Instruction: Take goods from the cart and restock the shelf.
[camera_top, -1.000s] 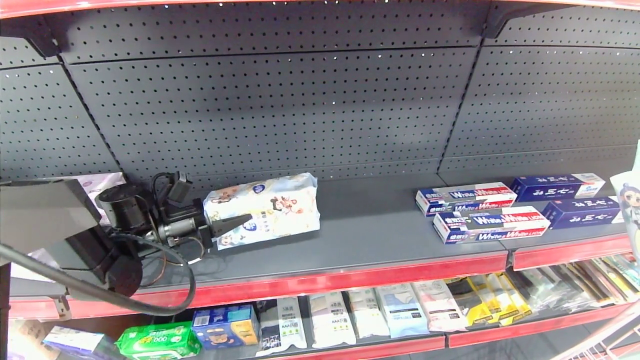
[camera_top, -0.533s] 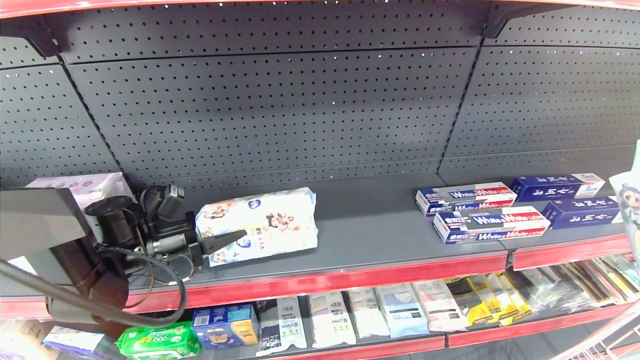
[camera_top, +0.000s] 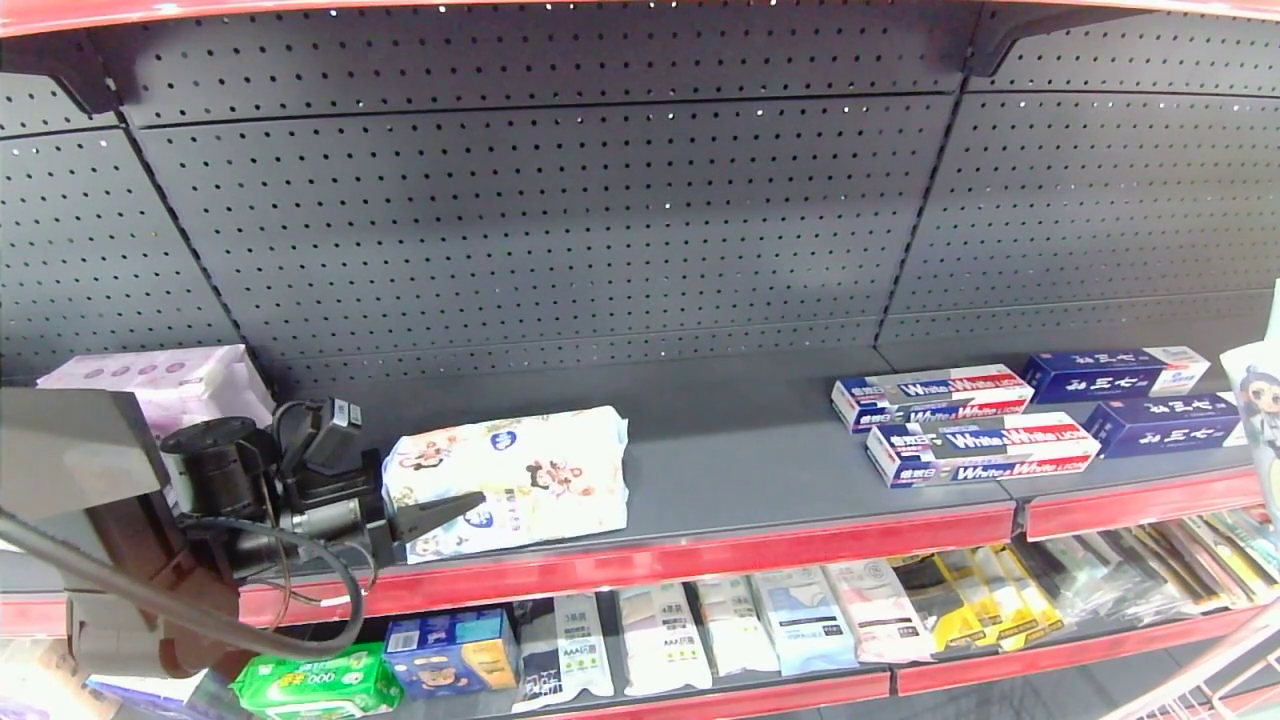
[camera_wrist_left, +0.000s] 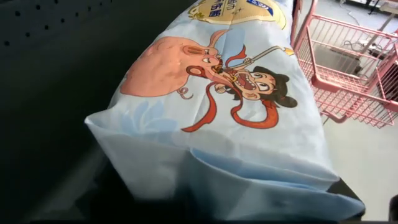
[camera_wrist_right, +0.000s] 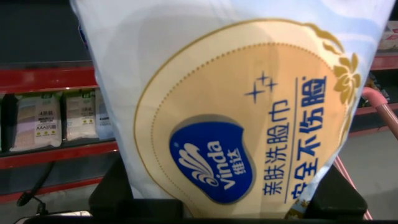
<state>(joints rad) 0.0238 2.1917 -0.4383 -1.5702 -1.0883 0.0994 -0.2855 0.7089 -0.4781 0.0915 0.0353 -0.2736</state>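
A soft tissue pack (camera_top: 520, 475) printed with cartoon figures lies flat on the dark shelf board (camera_top: 740, 460), near its red front lip. My left gripper (camera_top: 465, 500) comes in from the left and is shut on the pack's left end, one black finger (camera_top: 440, 510) lying across its front face. In the left wrist view the same pack (camera_wrist_left: 217, 118) shows close up. My right gripper (camera_wrist_right: 227, 208) is shut on a second tissue pack (camera_wrist_right: 236, 106), white-blue with a gold ring. Its edge shows at the far right of the head view (camera_top: 1258, 400).
Toothpaste boxes (camera_top: 980, 440) lie on the shelf's right part. A pink pack (camera_top: 165, 380) sits behind my left arm. The lower shelf (camera_top: 700, 630) is full of packaged goods. The pink cart (camera_wrist_left: 354, 68) stands beside the shelf. The shelf's middle is bare.
My left gripper has drawn left and toward the shelf's front edge, and the cartoon pack has slid with it. More of the pink pack behind the arm is uncovered.
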